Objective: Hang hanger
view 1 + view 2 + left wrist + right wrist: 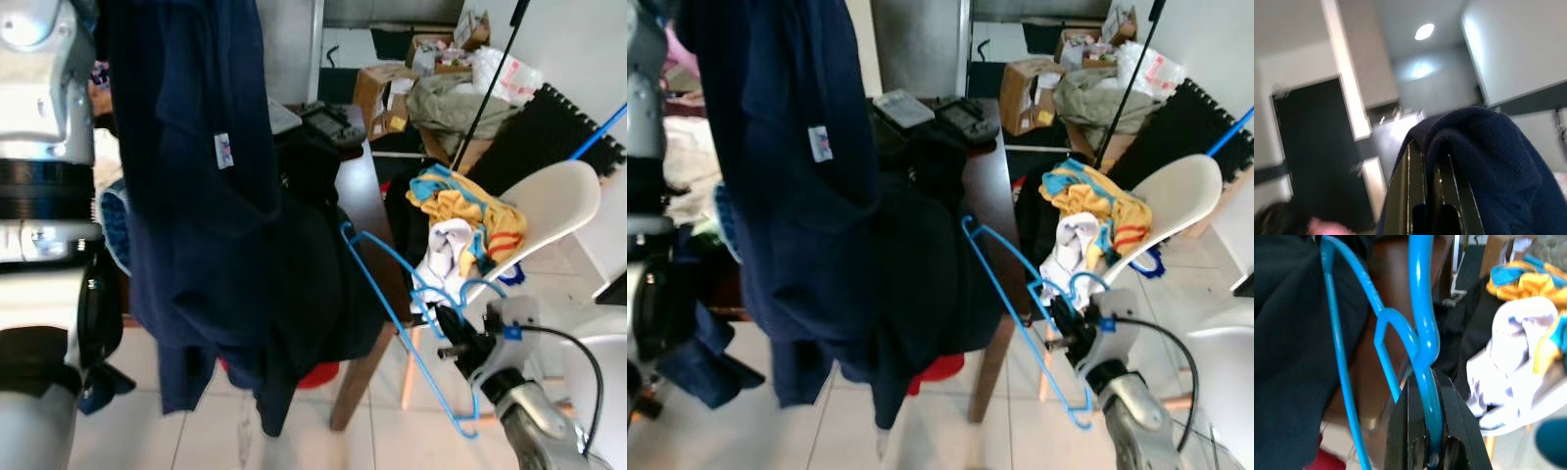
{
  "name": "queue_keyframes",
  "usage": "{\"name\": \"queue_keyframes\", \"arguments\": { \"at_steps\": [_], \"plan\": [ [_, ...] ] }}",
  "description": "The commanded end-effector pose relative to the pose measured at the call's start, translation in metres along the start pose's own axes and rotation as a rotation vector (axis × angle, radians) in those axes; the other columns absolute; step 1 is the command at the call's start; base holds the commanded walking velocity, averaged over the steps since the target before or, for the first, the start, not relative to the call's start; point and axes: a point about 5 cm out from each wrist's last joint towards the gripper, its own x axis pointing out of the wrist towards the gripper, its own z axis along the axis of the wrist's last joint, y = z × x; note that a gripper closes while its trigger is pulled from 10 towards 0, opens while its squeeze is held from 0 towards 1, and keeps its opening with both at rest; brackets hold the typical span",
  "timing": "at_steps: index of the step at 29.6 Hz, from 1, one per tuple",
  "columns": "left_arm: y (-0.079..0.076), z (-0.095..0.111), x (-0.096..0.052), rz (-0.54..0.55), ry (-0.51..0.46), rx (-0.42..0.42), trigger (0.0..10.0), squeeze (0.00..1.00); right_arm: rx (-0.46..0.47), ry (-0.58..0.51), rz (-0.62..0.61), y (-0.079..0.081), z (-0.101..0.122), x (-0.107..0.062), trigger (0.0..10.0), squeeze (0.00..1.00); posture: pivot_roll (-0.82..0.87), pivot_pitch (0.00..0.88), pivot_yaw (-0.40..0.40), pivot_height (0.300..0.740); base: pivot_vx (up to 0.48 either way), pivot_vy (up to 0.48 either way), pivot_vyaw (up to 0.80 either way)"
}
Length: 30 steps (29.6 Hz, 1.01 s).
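Right wrist view has the right gripper [1431,431] pinching the blue hanger [1420,333] at the base of its hook. From the head, the hanger [411,294] juts up-left from that gripper [446,328], its far tip touching the hanging navy garment [196,196]. The left gripper [1425,196], raised high, is clamped on the garment [1488,161]. A chair [554,201] with clothes stands behind.

The right gripper [446,328] is reaching forward from the lower right on its silver arm, its two black fingers [1457,431] clamping around the blue hanger [392,284]. The left arm is rising high at the left edge, and the left gripper [1427,196] is pinching the navy garment [1488,166] between its closed fingers.
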Motion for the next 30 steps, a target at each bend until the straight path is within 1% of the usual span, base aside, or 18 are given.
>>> {"name": "queue_keyframes", "arguments": {
  "at_steps": [1, 2, 3, 4, 5, 6, 8, 10, 11, 14, 15, 16, 20, 23, 24, 25, 26, 30],
  "plan": [
    [0.003, -0.023, -0.008, 0.025, 0.099, 0.010, 10.0, 0.00, -0.001, 0.074, -0.026, 0.000, -0.013, -0.004, 10.0, 0.00, 0.07, 0.148, -0.016, 0.740, 0.469, 0.000, 0.00],
    [0.003, -0.023, -0.008, 0.025, 0.099, 0.010, 10.0, 0.00, -0.001, 0.074, -0.026, 0.000, -0.013, -0.004, 10.0, 0.00, 0.07, 0.148, -0.016, 0.740, 0.469, 0.000, 0.00],
    [-0.014, -0.043, -0.017, -0.035, 0.165, -0.024, 10.0, 0.00, -0.002, 0.078, -0.031, -0.001, -0.014, -0.005, 10.0, 0.00, 0.07, 0.148, -0.017, 0.740, 0.364, 0.000, 0.00],
    [-0.014, -0.043, -0.017, -0.035, 0.165, -0.024, 10.0, 0.00, -0.002, 0.078, -0.031, -0.001, -0.014, -0.005, 10.0, 0.00, 0.07, 0.148, -0.017, 0.740, 0.364, 0.000, 0.00],
    [-0.034, -0.064, -0.030, -0.101, 0.243, -0.076, 10.0, 0.00, -0.006, 0.082, -0.037, -0.001, -0.014, -0.005, 10.0, 0.00, 0.07, 0.153, -0.017, 0.740, 0.000, 0.000, 0.00],
    [-0.069, -0.100, -0.060, -0.198, 0.386, -0.160, 10.0, 0.00, -0.009, 0.086, -0.042, -0.002, -0.014, -0.005, 10.0, 0.00, 0.07, 0.155, -0.018, 0.740, 0.000, 0.000, 0.00],
    [-0.069, -0.100, -0.060, -0.198, 0.386, -0.160, 10.0, 0.00, -0.009, 0.086, -0.042, -0.002, -0.014, -0.005, 10.0, 0.00, 0.07, 0.155, -0.018, 0.740, 0.000, 0.000, 0.00],
    [-0.096, -0.124, -0.090, -0.276, 0.489, -0.196, 10.0, 0.00, -0.011, 0.092, -0.041, -0.001, -0.015, -0.005, 10.0, 0.00, 0.07, 0.159, -0.020, 0.740, 0.000, 0.000, 0.00],
    [-0.096, -0.124, -0.090, -0.276, 0.489, -0.196, 10.0, 0.00, -0.011, 0.092, -0.041, -0.001, -0.015, -0.005, 10.0, 0.00, 0.07, 0.159, -0.020, 0.740, 0.000, 0.000, 0.00],
    [-0.116, -0.134, -0.111, -0.366, 0.549, -0.240, 10.0, 0.00, -0.016, 0.099, -0.042, 0.000, -0.017, -0.005, 10.0, 0.00, 0.07, 0.159, -0.020, 0.740, 0.000, 0.000, 0.00],
    [-0.116, -0.134, -0.111, -0.366, 0.549, -0.240, 10.0, 0.00, -0.016, 0.099, -0.042, 0.000, -0.017, -0.005, 10.0, 0.00, 0.07, 0.159, -0.020, 0.740, 0.000, 0.000, 0.00],
    [-0.125, -0.133, -0.116, -0.421, 0.547, -0.254, 10.0, 0.00, -0.019, 0.101, -0.051, -0.001, -0.018, -0.005, 10.0, 0.00, 0.08, 0.163, -0.021, 0.740, 0.000, 0.000, 0.00],
    [-0.139, -0.128, -0.128, -0.545, 0.514, -0.216, 10.0, 0.00, -0.030, 0.106, -0.076, -0.004, -0.019, -0.005, 10.0, 0.00, 0.08, 0.163, -0.023, 0.740, 0.000, 0.000, 0.00],
    [-0.143, -0.125, -0.131, -0.590, 0.498, -0.197, 10.0, 0.00, -0.034, 0.107, -0.084, -0.005, -0.019, -0.004, 10.0, 0.00, 0.08, 0.163, -0.023, 0.740, 0.000, 0.000, 0.00],
    [-0.143, -0.126, -0.134, -0.606, 0.504, -0.173, 10.0, 0.76, -0.036, 0.106, -0.089, -0.006, -0.018, -0.004, 10.0, 0.00, 0.08, 0.159, -0.022, 0.740, 0.000, 0.000, 0.00],
    [-0.143, -0.126, -0.134, -0.606, 0.504, -0.173, 10.0, 0.76, -0.036, 0.106, -0.089, -0.006, -0.018, -0.004, 10.0, 0.00, 0.08, 0.159, -0.022, 0.740, 0.000, 0.000, 0.00],
    [-0.140, -0.129, -0.137, -0.612, 0.523, -0.141, 10.0, 1.00, -0.037, 0.104, -0.093, -0.006, -0.017, -0.003, 10.0, 0.00, 0.08, 0.160, -0.020, 0.740, 0.000, 0.000, 0.00],
    [-0.107, -0.148, -0.140, -0.579, 0.600, 0.168, 10.0, 1.00, -0.023, 0.082, -0.091, -0.007, -0.012, -0.003, 10.0, 0.00, 0.07, 0.153, -0.015, 0.740, 0.000, 0.000, 0.00]
  ]
}}
